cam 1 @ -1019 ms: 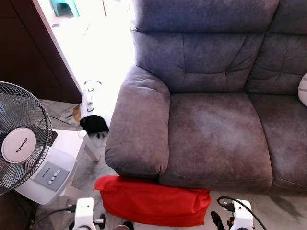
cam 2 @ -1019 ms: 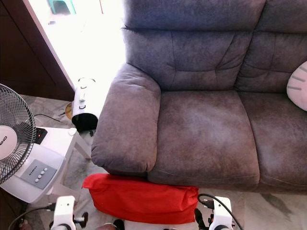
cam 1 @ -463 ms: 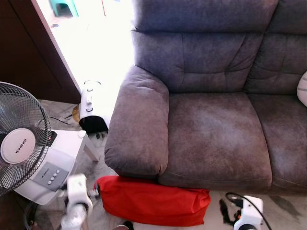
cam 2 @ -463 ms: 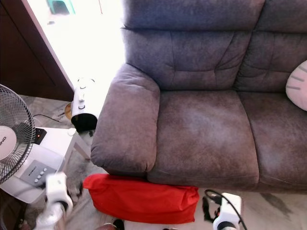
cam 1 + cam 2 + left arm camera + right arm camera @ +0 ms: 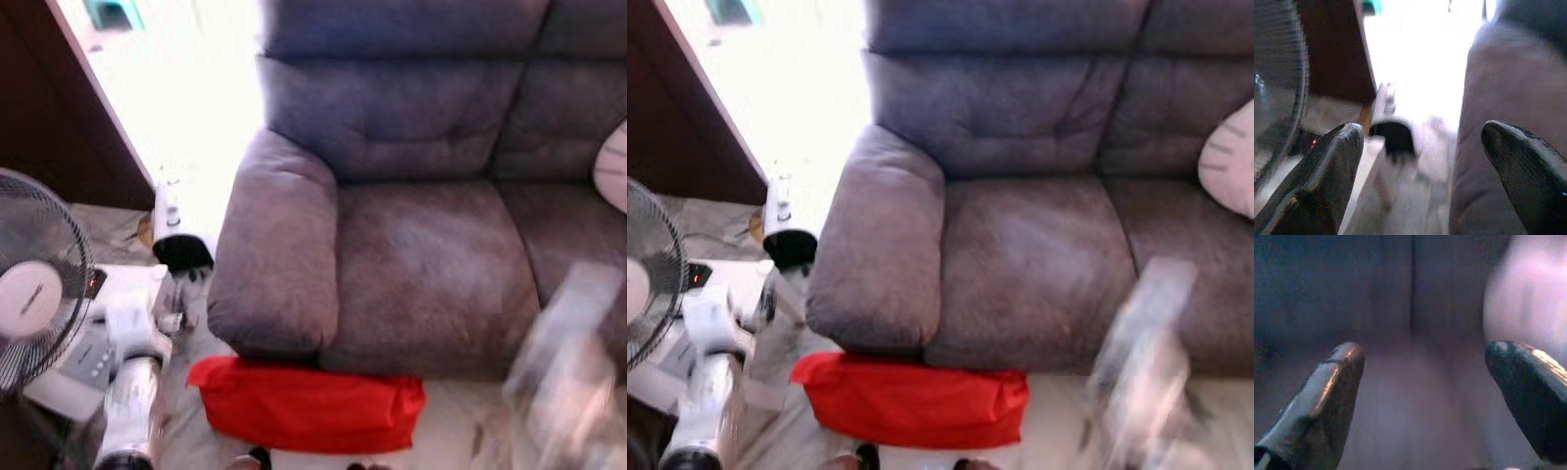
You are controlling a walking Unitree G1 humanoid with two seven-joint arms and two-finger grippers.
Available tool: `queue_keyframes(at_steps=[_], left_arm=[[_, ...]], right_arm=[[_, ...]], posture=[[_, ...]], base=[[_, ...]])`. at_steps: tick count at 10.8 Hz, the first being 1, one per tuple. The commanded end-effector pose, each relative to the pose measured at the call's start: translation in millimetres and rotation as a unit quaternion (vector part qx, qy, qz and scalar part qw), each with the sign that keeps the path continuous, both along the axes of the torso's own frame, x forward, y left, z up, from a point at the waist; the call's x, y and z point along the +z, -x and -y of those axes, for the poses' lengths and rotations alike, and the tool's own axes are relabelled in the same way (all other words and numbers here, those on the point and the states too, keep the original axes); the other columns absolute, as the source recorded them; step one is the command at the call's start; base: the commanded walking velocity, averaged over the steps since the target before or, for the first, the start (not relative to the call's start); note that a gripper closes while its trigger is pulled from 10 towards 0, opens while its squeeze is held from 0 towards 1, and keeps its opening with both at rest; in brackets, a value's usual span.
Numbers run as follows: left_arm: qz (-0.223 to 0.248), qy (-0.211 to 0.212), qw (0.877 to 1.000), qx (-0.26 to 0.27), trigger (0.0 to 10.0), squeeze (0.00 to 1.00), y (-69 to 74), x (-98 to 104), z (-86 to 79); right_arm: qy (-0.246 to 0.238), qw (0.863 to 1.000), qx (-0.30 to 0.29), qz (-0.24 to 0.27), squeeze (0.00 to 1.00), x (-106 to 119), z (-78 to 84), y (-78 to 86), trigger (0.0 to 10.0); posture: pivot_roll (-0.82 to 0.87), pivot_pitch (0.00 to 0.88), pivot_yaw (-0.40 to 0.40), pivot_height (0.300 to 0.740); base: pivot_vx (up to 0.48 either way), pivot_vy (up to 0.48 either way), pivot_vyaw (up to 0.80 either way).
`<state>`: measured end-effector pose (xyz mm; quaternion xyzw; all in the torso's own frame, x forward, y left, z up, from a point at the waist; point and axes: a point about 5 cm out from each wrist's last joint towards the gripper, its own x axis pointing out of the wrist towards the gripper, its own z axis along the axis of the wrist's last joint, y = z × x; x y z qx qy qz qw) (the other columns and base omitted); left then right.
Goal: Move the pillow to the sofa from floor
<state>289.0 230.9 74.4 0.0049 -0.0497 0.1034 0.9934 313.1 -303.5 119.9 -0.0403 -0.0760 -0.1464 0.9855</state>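
The red pillow [image 5: 309, 414] lies on the floor at 6 o'clock, touching the sofa [image 5: 421, 264]; both grippers, left gripper [image 5: 1420, 147] and right gripper [image 5: 1422, 382], are spread and hold nothing; no writing can be read

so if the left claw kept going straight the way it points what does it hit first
Probably the white cylindrical appliance with the dark round opening standing on the floor past the grey sofa armrest. It sits between the open left claw fingers' line, though blur leaves depth unclear.

The red pillow [image 5: 309, 413] lies on the floor [image 5: 460, 426], touching the grey sofa's [image 5: 421, 274] front; a fan [image 5: 44, 294] stands nearby.
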Motion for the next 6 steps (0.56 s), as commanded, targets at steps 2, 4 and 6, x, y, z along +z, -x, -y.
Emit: queue_keyframes(at_steps=[2,4,6], left_arm=[[0.017,-0.005,0.999,-0.026,10.0,0.0,5.1,13,13.3],[0.03,0.005,1.0,0.002,10.0,0.0,13.4,24,12.6],[0.053,0.003,0.998,0.019,10.0,0.0,17.7,38,8.0]], right_arm=[[0.005,1.0,0.025,-0.008,0.0,-10,-14.8,10.2,10.0],[0.008,0.998,0.062,0.015,0.0,11,-30.7,9.0,10.0],[0.0,0.997,0.077,0.015,0.0,14,-41.8,6.7,10.0]], posture=[[0.06,0.188,-0.021,0.74],[0.05,0.191,-0.024,0.74],[0.06,0.179,-0.025,0.74]], base=[[0.0,0.0,0.0],[0.0,0.0,0.0],[0.0,0.0,0.0]])
